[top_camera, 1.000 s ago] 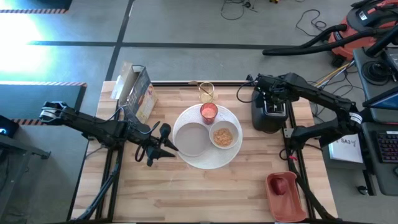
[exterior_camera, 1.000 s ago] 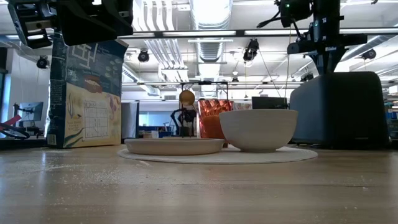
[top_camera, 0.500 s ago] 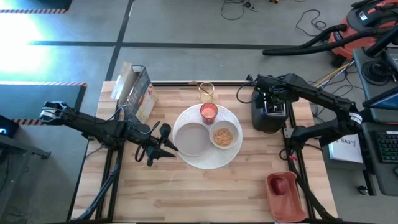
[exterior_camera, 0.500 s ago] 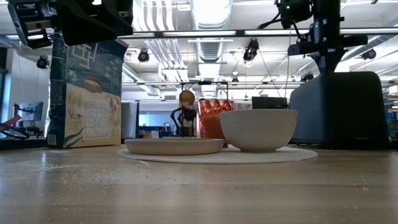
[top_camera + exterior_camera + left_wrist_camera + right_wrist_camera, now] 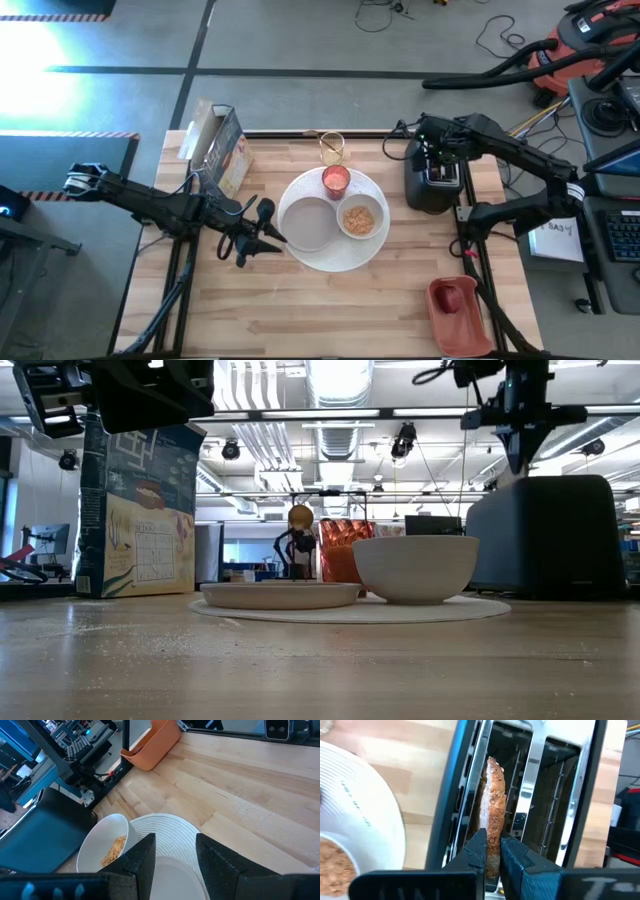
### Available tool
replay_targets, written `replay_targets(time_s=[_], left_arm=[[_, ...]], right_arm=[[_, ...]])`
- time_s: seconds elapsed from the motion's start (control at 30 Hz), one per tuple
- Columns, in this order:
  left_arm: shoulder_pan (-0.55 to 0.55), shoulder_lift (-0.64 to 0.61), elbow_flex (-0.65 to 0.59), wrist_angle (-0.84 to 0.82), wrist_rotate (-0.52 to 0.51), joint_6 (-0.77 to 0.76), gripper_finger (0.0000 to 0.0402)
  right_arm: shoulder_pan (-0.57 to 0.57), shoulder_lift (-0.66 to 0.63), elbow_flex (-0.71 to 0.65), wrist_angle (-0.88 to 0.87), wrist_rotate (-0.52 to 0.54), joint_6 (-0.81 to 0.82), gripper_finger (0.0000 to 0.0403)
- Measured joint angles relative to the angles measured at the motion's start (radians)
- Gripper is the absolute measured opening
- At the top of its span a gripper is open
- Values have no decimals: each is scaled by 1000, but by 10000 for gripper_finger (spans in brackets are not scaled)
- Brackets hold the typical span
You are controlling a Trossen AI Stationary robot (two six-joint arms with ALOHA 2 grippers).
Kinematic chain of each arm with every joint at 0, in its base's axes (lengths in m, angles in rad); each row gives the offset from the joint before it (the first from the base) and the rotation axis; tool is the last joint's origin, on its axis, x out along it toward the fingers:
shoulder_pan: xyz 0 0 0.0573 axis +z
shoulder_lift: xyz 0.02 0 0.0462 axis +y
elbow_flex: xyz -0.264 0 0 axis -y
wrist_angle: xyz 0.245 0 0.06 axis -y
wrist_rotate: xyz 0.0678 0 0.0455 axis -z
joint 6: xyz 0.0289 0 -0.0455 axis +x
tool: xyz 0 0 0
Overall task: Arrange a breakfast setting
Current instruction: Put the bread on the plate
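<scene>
A brown toast slice (image 5: 494, 795) stands on edge in a slot of the black toaster (image 5: 432, 190) at the table's far right, and my right gripper (image 5: 492, 842) is shut on it from above. The large white plate (image 5: 325, 262) at the middle carries a small white bowl (image 5: 359, 219) of cereal, a shallow dish (image 5: 306, 224) and a red cup (image 5: 335, 180). A clear glass (image 5: 332, 148) stands beyond the plate. My left gripper (image 5: 272, 234) hovers open at the plate's left rim. A small red fruit (image 5: 452, 296) lies in an orange tray (image 5: 470, 328). My right gripper pinches the toast's two flat faces near its top edge (image 5: 493, 827) between its two fingers. The fingers come from above, pointing steeply down. The slice stands upright, its lower part inside the toaster slot (image 5: 507, 765).
A cereal box (image 5: 218, 148) stands at the far left of the table. The toaster has a second slot (image 5: 555, 800) beside the one with the toast. Bare wood lies along the near edge between the plate and the orange tray.
My right gripper has crept up a little over the toaster. My left arm has kept still.
</scene>
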State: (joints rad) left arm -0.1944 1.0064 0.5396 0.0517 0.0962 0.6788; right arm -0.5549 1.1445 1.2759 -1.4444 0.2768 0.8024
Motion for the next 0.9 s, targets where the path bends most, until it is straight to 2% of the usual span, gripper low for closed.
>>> replay_targets(time_s=[0.27, 0.7, 0.9], left_arm=[[0, 0, 0, 2, -5, 0, 125], [0, 0, 0, 7, -8, 0, 125], [1, 0, 0, 8, -9, 0, 125]], right_arm=[[0, -6, 132, -73, 12, 3, 19], [6, -5, 310, -76, 10, 11, 20], [69, -3, 316, 6, -101, -8, 20]])
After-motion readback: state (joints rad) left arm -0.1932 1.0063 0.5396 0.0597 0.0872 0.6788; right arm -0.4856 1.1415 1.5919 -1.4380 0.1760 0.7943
